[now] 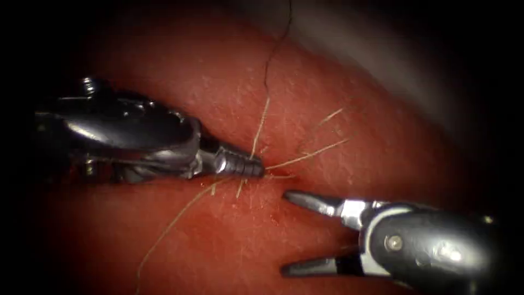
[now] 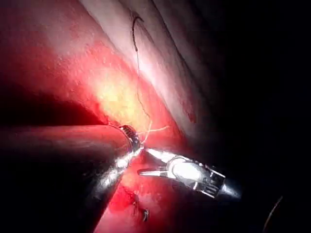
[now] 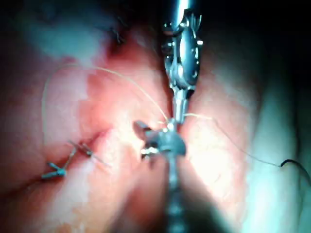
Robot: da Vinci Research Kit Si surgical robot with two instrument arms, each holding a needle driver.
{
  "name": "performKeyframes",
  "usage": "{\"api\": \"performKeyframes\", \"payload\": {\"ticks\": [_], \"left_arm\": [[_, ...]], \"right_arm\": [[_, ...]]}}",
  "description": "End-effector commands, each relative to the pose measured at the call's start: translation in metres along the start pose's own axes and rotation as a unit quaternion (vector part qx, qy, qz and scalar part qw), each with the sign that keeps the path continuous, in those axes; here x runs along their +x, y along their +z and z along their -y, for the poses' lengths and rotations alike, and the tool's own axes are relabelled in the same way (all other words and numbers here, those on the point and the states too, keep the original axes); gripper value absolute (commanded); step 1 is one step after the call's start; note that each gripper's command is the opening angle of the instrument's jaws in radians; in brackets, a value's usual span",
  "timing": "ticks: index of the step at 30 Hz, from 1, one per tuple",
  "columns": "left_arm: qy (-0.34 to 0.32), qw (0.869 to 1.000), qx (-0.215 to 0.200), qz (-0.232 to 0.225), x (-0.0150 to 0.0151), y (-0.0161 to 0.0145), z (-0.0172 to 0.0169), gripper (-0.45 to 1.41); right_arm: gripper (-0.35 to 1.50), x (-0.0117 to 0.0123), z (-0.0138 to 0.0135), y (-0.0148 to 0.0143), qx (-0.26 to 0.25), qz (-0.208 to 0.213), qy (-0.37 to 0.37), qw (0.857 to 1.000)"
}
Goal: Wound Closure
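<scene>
My left tool (image 1: 257, 167) comes in from the left, its jaws shut on the pale thread (image 1: 305, 157) where several strands meet at the cut in the tissue (image 1: 218, 240). The right tool (image 1: 285, 232) hovers just below and to the right with its jaws wide open, holding nothing. In the left wrist view, the left tool's tip (image 2: 134, 139) touches the thread beside the open right tool (image 2: 143, 161). In the right wrist view, the open right tool (image 3: 146, 141) faces the left tool (image 3: 176, 119). The dark curved needle (image 2: 135, 29) (image 3: 294, 165) lies free on pale tissue, out of both tools.
A dark stretch of thread (image 1: 271, 54) runs up and away from the cut. A long pale strand (image 1: 169, 229) trails toward the lower left. Earlier stitches with cut ends (image 3: 54, 170) (image 2: 142, 212) sit further along the cut. Red fluid wets the tissue.
</scene>
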Motion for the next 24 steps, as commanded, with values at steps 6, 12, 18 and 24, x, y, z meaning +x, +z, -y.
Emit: {"api": "performKeyframes", "payload": {"ticks": [6, 12, 18, 24], "left_arm": [[0.016, 0.999, -0.028, -0.018, -0.0003, -0.0029, -0.0092, -0.35], [0.036, 0.999, -0.035, -0.002, -0.0073, -0.0088, -0.015, -0.35], [0.043, 0.999, -0.014, 0.011, -0.0114, -0.0169, -0.0153, -0.35], [0.031, 0.999, 0.009, 0.03, -0.0135, -0.0249, -0.0141, -0.35]], "right_arm": [[1.21, -0.0003, 0.0001, 0.0008, 0.003, 0.001, -0.003, 1.0], [1.23, -0.001, 0.0008, 0.0012, 0.026, 0.013, 0.005, 1.0], [1.21, -0.0014, 0.0033, -0.0011, 0.098, 0.021, -0.007, 0.995], [1.3, -0.0006, 0.0078, -0.0043, 0.202, 0.004, -0.002, 0.979]]}}
